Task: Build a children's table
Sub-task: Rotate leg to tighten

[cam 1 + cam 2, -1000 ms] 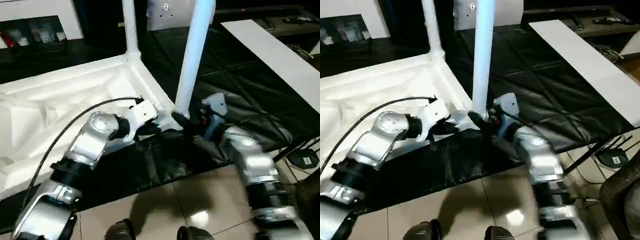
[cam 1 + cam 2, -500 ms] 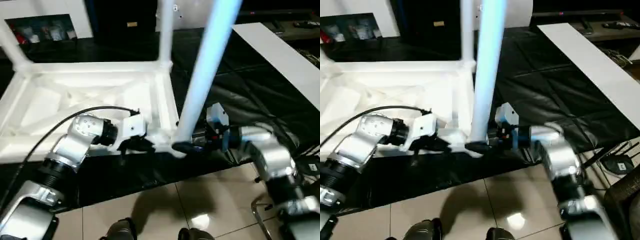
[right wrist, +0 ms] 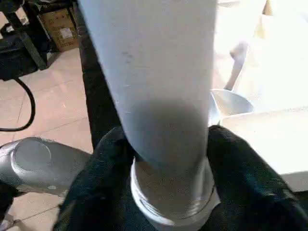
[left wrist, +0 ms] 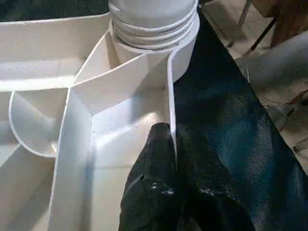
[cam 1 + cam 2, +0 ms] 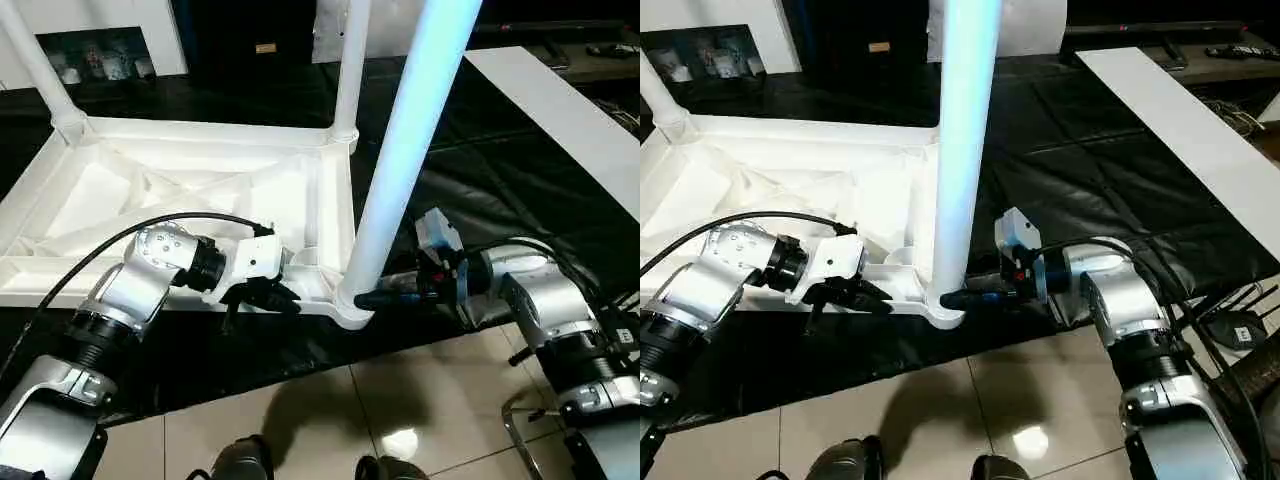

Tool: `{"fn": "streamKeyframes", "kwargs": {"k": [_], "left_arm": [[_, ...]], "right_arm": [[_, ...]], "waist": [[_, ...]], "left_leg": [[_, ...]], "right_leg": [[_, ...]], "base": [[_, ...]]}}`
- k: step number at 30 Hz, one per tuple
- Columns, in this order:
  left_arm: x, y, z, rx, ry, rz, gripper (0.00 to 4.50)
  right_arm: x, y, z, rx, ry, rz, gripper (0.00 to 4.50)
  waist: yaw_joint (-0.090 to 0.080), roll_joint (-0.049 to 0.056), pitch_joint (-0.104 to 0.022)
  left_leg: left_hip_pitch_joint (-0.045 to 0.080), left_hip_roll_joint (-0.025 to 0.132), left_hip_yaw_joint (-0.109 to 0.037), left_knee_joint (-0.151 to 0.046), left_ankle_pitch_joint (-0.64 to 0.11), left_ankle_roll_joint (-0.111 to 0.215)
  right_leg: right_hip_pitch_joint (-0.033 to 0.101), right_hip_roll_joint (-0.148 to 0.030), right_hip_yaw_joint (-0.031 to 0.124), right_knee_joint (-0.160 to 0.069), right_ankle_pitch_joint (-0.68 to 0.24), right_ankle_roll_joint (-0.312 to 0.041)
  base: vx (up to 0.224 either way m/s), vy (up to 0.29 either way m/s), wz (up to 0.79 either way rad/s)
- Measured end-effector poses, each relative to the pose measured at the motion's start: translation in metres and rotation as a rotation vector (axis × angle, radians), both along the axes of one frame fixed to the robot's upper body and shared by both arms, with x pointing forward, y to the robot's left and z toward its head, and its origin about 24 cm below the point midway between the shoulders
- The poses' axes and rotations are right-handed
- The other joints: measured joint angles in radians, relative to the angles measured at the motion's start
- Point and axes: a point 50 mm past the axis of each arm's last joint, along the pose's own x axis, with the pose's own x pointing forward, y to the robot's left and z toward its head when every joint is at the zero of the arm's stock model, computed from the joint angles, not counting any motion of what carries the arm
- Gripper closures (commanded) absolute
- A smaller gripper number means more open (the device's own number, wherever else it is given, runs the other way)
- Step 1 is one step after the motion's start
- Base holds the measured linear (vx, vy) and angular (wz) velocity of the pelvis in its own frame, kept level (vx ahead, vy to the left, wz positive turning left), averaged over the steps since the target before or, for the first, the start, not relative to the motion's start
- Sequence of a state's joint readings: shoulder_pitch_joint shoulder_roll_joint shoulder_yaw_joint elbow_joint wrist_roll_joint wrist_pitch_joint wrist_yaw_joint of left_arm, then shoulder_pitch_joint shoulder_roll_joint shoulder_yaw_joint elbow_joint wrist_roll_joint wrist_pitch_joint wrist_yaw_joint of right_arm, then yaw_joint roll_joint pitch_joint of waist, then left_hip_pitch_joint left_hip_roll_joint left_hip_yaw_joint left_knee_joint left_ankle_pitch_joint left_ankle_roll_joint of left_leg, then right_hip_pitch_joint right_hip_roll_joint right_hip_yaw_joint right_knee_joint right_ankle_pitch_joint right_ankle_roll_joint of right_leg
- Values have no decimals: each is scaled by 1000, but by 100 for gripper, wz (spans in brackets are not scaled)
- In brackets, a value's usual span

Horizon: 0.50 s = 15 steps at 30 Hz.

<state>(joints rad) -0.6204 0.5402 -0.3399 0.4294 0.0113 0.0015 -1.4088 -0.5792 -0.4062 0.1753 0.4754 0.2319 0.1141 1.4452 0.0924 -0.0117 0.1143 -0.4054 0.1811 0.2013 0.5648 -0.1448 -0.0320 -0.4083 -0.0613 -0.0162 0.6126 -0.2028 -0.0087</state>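
Note:
The children's table top (image 5: 190, 190) lies upside down on a black mat, ribbed underside up. White legs stand in its far left (image 5: 35, 70) and far right (image 5: 349, 70) corner sockets. A third leg (image 5: 410, 150) rises from the near right corner socket (image 5: 352, 300). My left gripper (image 5: 268, 296) is shut on the thin near rim (image 4: 169, 96) just beside that socket. My right gripper (image 5: 388, 297) reaches in from the right. Its black fingers (image 3: 108, 163) press on both sides of the leg's threaded base (image 3: 168, 192).
The black mat (image 5: 500, 200) covers a raised work table under and beyond the table top. A long white board (image 5: 560, 110) lies at the right. Tiled floor (image 5: 400, 400) is in front, and cables with a small black box (image 5: 1238, 326) lie at the far right. Dark shelves (image 5: 90, 55) stand behind.
The table top has turned and shifted, bringing the far left leg into sight. My right gripper's fingers have closed in on the near leg's base. The left gripper keeps its grip on the rim.

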Motion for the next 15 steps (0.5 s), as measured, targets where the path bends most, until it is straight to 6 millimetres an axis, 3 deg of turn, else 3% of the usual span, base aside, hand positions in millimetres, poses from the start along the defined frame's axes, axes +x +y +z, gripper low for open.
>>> {"fn": "streamKeyframes", "kwargs": {"k": [2,15], "left_arm": [[0,0,0,1,-1,-5,450],[1,-2,-2,-17,27,18,450]], "right_arm": [[0,0,0,-1,-3,6,250],[-9,7,-7,40,21,-65,259]], "waist": [[0,0,0],[2,0,0]], "left_leg": [[0,0,0,0,0,0],[2,0,0,0,0,0]], "right_leg": [[0,0,0,0,0,0],[1,0,0,1,0,0]], "base": [[0,0,0],[0,0,0]]}}
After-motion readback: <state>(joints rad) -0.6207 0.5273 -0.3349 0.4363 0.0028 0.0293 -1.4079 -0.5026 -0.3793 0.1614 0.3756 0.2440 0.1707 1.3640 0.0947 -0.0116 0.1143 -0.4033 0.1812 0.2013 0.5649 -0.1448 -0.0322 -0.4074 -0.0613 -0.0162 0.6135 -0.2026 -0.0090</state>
